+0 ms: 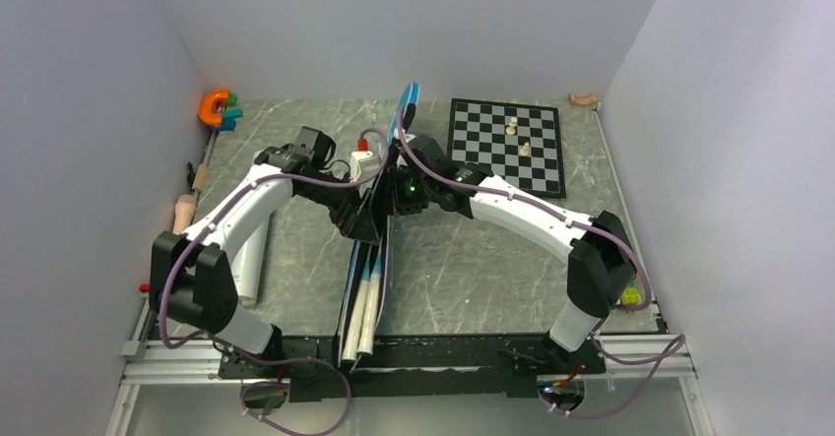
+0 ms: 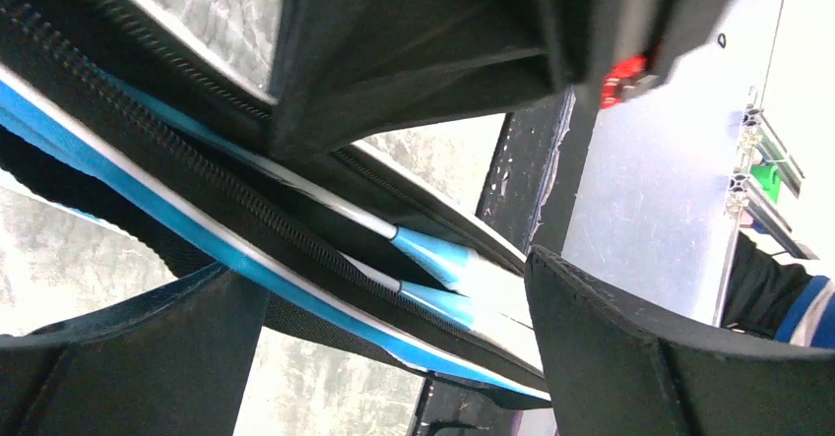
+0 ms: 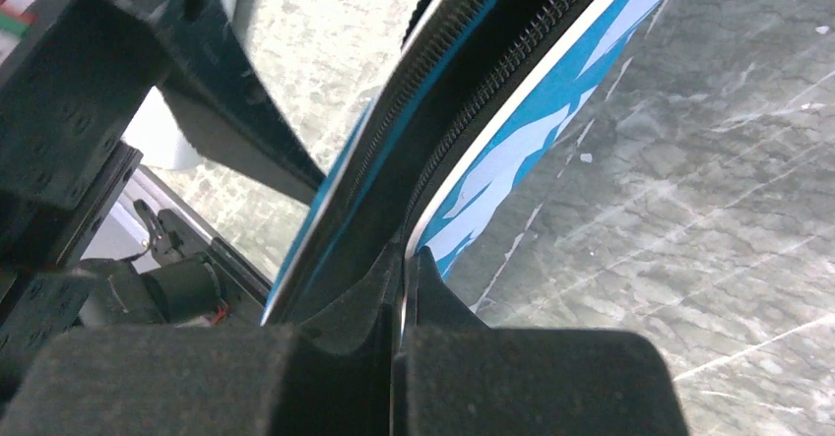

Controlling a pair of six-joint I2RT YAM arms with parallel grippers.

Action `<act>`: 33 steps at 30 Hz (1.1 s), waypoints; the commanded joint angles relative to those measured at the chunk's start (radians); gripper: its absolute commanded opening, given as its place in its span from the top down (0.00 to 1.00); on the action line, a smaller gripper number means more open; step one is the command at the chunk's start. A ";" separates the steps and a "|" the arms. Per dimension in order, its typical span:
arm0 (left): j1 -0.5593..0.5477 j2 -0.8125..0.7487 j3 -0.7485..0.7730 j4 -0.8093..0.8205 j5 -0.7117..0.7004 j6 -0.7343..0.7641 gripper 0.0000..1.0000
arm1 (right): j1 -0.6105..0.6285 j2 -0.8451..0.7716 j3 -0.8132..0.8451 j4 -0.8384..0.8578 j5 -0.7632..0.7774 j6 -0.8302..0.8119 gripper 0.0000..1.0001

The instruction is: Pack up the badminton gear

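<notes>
Find the bag [image 1: 386, 259] at mid-table [image 1: 463, 259]; it stands on its long edge and runs from the near edge, between the two arm bases, towards the far wall; its far tip rises above the arms.

Note that its zip is open along the upper edge; in the left wrist view you see both rows of teeth apart, with two racket shafts lying side by side between them.

Locate the rackets [image 2: 433, 259] inside the bag; their pale handles [image 1: 366, 308] lie together at the near end of the bag, in the open mouth; the heads are hidden.

Check the left gripper [image 2: 389, 298]; its jaws are spread wide and hold nothing; one finger [image 2: 128, 357] lies on each side of the bag, so the bag passes between them; you cannot tell whether either finger touches the fabric.

Check the right gripper [image 3: 404, 269]; its jaws are closed together and pinch the white-trimmed rim of the bag beside the zip; the blue-and-white outer panel faces right of that pinch.

From above, both grippers meet at the middle of the bag, the left one on its left side, the right one just beyond it on the right.

Note the chessboard [image 1: 507, 151] to the far right, well apart from the bag; two pale pieces [image 1: 512, 126] stand on it.
</notes>
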 commanded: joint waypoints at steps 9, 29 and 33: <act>-0.110 -0.185 -0.152 0.254 -0.255 -0.117 0.01 | 0.013 0.030 0.105 0.108 -0.054 0.162 1.00; -0.145 -0.147 -0.164 0.303 -0.360 -0.185 0.34 | 0.017 -0.004 0.062 0.142 -0.022 0.302 1.00; -0.152 -0.171 -0.175 0.289 -0.361 -0.160 0.63 | 0.014 0.006 0.076 0.136 -0.016 0.294 1.00</act>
